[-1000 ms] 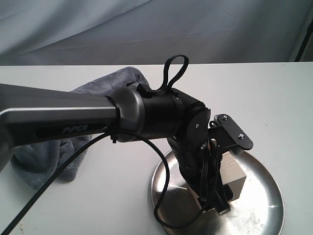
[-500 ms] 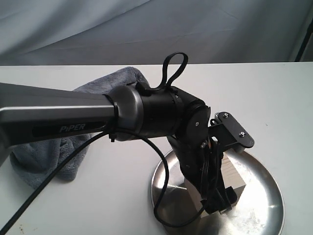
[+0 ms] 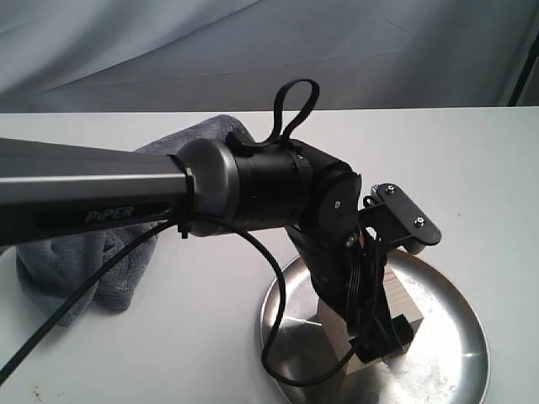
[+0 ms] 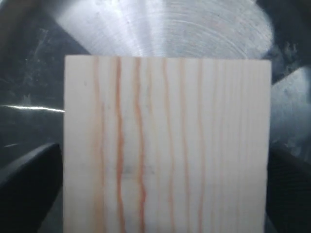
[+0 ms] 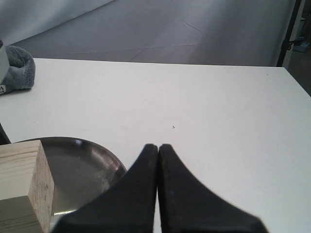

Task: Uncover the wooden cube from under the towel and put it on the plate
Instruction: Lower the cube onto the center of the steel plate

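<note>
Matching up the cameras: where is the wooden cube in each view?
Exterior: wooden cube low, right of centre, on the plate.
Left wrist: wooden cube fills the middle, plate beyond it.
Right wrist: wooden cube in a corner, on the plate.
Shared landmark: the plate.

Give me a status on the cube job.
Done: the cube sits uncovered on the plate; the towel lies aside on the table. In hand: the left gripper has its jaws on either side of the cube, apparently open and off it. Left: lift that arm clear. The right gripper is shut.
</note>
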You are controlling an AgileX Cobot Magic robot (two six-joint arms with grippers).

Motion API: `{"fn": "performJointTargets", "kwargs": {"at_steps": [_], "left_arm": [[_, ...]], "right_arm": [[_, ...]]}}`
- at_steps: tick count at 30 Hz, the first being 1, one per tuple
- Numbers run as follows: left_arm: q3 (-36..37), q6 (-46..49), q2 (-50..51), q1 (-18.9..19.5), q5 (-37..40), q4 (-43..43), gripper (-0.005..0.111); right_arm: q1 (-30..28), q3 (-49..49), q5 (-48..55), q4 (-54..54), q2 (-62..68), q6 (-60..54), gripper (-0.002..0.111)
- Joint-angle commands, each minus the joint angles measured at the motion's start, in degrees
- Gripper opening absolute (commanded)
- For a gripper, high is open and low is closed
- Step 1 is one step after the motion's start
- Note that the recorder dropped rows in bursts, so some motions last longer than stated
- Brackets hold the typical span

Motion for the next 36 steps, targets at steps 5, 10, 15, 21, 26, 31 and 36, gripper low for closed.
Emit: {"fn": "performJointTargets", "kwargs": {"at_steps": [5, 10, 15, 21, 26, 31, 36], "left_arm": [[-0.10, 0.22, -4.51, -0.21, -0.32, -0.47, 0.101], [-0.10, 0.22, -5.90, -0.21, -0.41, -0.47, 0.101], [-0.10, 0.22, -6.35, -0.21, -0.19, -0.47, 0.101], [-0.10, 0.34, -6.35, -0.21, 1.09, -0.47, 0.101], [-0.10, 0.10, -6.35, -0.21, 0.97, -0.47, 0.101], [-0.10, -0.16, -6.35, -0.21, 0.97, -0.21, 0.101], [-0.10, -0.15, -6.35, -0.21, 0.85, -0.21, 0.101]], "right_arm": [[0.15, 0.20, -0.57, -0.01, -0.22, 0.05, 0.000], [0.15, 0.20, -0.57, -0.01, -0.22, 0.05, 0.000], [0.15, 0.20, -0.57, -0.01, -0.22, 0.05, 0.000], [0.15, 0.20, -0.57, -0.01, -0.22, 0.05, 0.000], [0.15, 0.20, -0.57, -0.01, -0.22, 0.05, 0.000], [0.15, 0.20, -0.57, -0.01, -0.22, 0.05, 0.000], [0.15, 0.20, -0.57, -0.01, -0.22, 0.05, 0.000]]}}
